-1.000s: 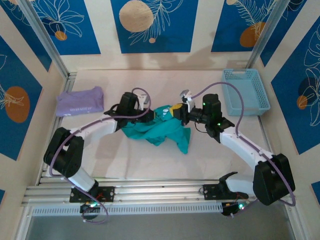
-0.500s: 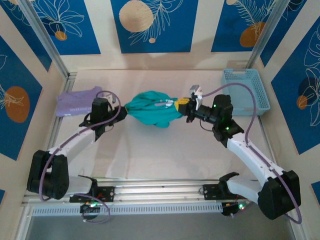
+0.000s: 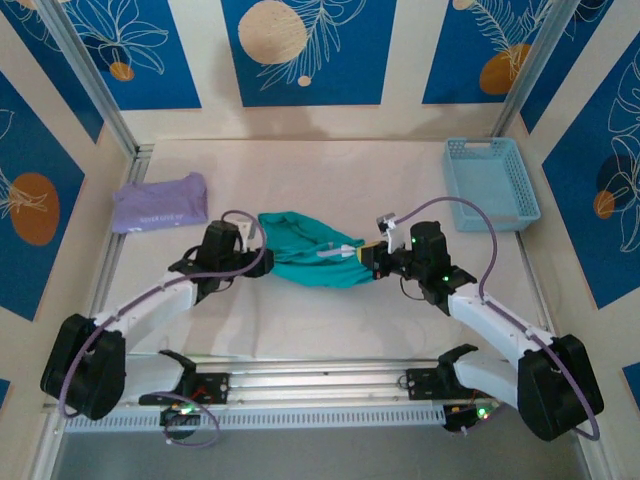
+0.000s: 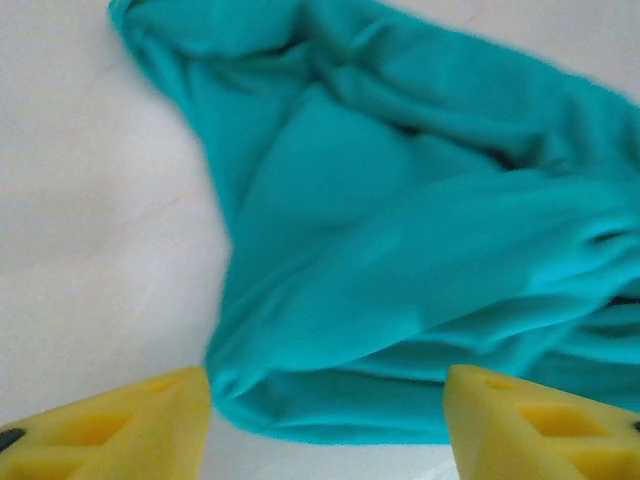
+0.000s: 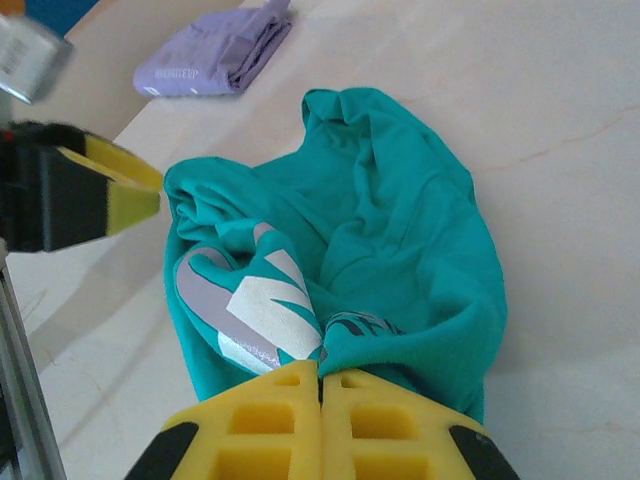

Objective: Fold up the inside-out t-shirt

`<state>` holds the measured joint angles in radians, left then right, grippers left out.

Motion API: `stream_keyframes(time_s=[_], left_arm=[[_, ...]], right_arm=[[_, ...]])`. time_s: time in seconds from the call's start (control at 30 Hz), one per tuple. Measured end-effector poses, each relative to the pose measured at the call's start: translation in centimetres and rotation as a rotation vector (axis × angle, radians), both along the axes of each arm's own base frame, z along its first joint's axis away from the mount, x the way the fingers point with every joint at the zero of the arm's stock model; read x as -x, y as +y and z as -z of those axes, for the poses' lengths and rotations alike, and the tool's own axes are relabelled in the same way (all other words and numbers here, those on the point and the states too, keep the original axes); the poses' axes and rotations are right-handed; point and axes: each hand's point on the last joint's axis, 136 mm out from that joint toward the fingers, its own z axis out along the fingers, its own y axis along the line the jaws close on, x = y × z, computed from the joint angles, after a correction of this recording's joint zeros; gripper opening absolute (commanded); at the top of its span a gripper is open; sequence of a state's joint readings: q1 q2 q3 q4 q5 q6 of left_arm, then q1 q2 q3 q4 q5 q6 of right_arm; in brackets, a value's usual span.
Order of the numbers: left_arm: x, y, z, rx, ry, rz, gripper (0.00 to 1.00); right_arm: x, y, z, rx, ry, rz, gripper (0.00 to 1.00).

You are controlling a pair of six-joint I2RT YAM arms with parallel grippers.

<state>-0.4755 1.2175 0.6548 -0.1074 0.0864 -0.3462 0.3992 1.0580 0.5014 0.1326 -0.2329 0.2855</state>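
The left gripper (image 3: 257, 262) has just let go: a moment ago both arms had the inside-out t-shirt (image 3: 310, 252) pulled taut between them, further back on the table (image 3: 330, 325), and now the cloth is slack, its right end still held off the surface, nearer the arms. From the left wrist I can see its yellow jaws standing apart, with the teal edge lying loose between them and gripped by neither. The right gripper (image 3: 366, 256) has not released. Its jaws are pressed together on a fold of the shirt's right end, just beside a patch of whitish print that shows from the right wrist. To my eye the stretch-and-lay-down is still going on and the shirt is spread only roughly. It is a rumpled, tube-like heap rather than a flat panel, so the folding proper is yet to come, and the freed left arm will likely need a new hold on an edge or corner. The shirt sits mid-table between the two grippers, well apart from the lavender folded shirt (image 3: 160, 203) at the back left and the blue basket (image 3: 490, 185) at the back right. Its long axis runs left to right across the table, roughly along the near edge, with the left end lying a little further back than the right. Which end is collar and which is hem I cannot tell through the bunching.
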Motion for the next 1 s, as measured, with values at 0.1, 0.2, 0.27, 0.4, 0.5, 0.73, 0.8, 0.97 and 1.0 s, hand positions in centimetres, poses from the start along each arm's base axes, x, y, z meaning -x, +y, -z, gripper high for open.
stream_keyframes(time_s=[0.1, 0.2, 0.27, 0.4, 0.5, 0.73, 0.8, 0.97, 1.0], left_arm=[[-0.4, -2.1, -1.5, -0.047, -0.054, 0.089, 0.68], [-1.0, -4.0, -1.7, -0.097, -0.066, 0.168, 0.68], [-1.5, -5.2, -1.1, -0.132, -0.054, 0.217, 0.68], [-2.3, -6.6, 0.8, -0.178, 0.007, 0.276, 0.51], [-2.5, -7.0, 1.9, -0.196, 0.052, 0.294, 0.18], [-4.5, -6.9, -2.1, -0.010, 0.052, 0.222, 0.00], [-5.2, -6.4, -5.5, 0.141, 0.007, 0.177, 0.00], [-4.7, -5.1, -17.0, 0.499, -0.176, 0.149, 0.00], [-4.1, -5.3, -18.9, 0.549, -0.204, 0.171, 0.00]], right_arm=[[0.3, -0.1, 0.4, 0.005, 0.015, 0.004, 0.00], [0.3, -0.2, 0.5, 0.008, 0.017, 0.006, 0.00], [0.3, -0.3, 0.6, 0.012, 0.021, 0.009, 0.00], [0.4, -0.5, 0.6, 0.024, 0.031, 0.021, 0.00], [0.3, -0.7, -0.2, 0.028, 0.016, 0.031, 0.00], [0.2, -2.9, -1.9, 0.055, -0.092, 0.143, 0.00], [1.0, -3.9, -1.9, 0.046, -0.135, 0.178, 0.00], [2.6, -4.9, -0.6, 0.036, -0.209, 0.206, 0.01], [2.6, -4.8, -0.5, 0.040, -0.215, 0.203, 0.05]])
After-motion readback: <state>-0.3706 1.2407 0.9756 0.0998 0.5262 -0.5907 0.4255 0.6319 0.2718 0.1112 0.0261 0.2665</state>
